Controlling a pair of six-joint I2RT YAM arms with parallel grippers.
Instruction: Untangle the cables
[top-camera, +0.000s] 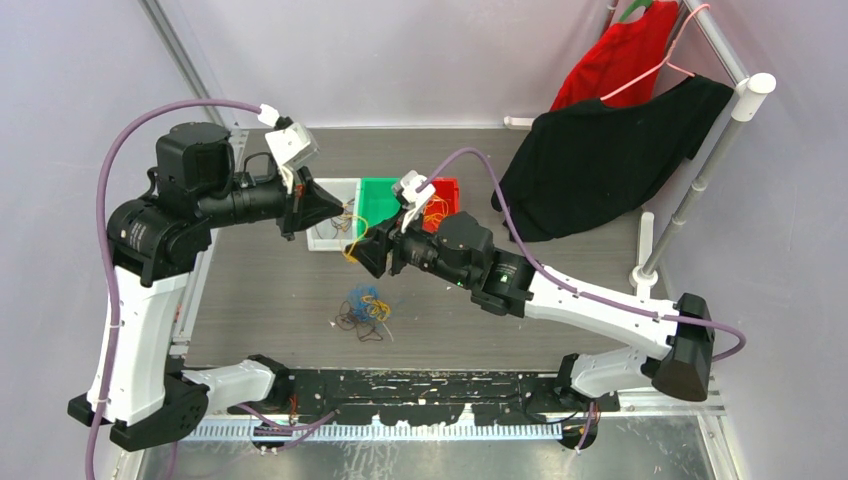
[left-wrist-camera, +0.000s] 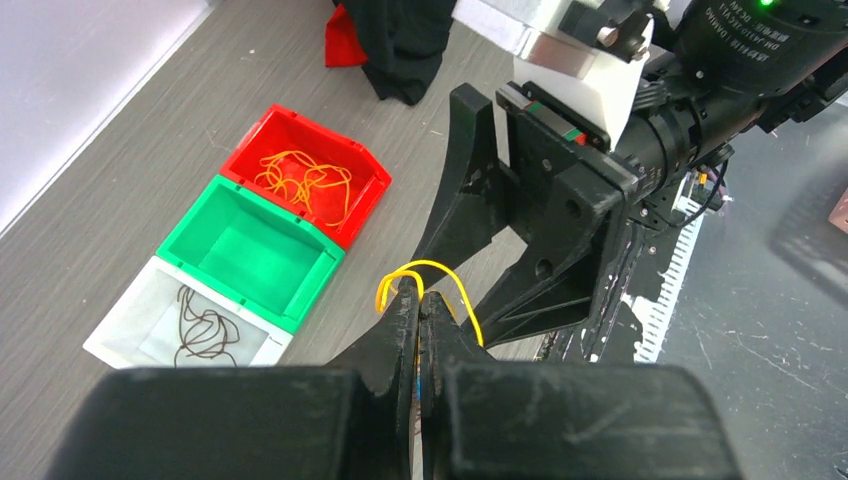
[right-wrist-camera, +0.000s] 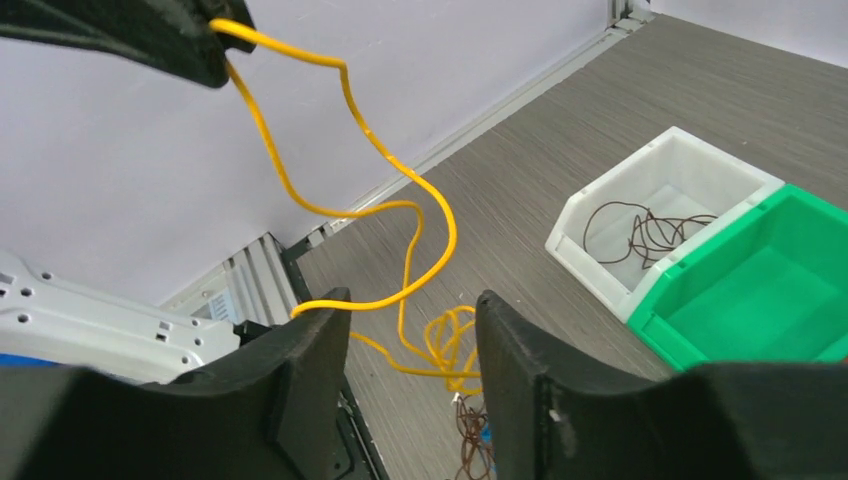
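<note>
Above the tabletop, just in front of a row of bins, we are seeing both arms meeting over one yellow cable. The left gripper is clenching it: in its own wrist view the fingers are pressing together, with a small loop of the cable standing up out of the tips. From that pinch the cable is running down in loose curves, as the right wrist view is showing, and passing through the gap of the right gripper. Its fingers are standing spread apart and grasping nothing; we cannot tell whether the strand is touching either finger.

By the right gripper's fingertips the cable is hanging in more yellow coils, clear of the tangle, a small heap of blue, yellow and dark brown strands lying on the tabletop between the two arms.

Behind the grippers, three bins are sitting side by side, touching:
- the white bin is holding a dark brown cable;
- the green bin is sitting in the middle;
- the red bin is holding a bunch of orange-yellow cables.

Off to the far right, a black cloth is hanging over a rack, with a red garment on a hanger behind it.
</note>
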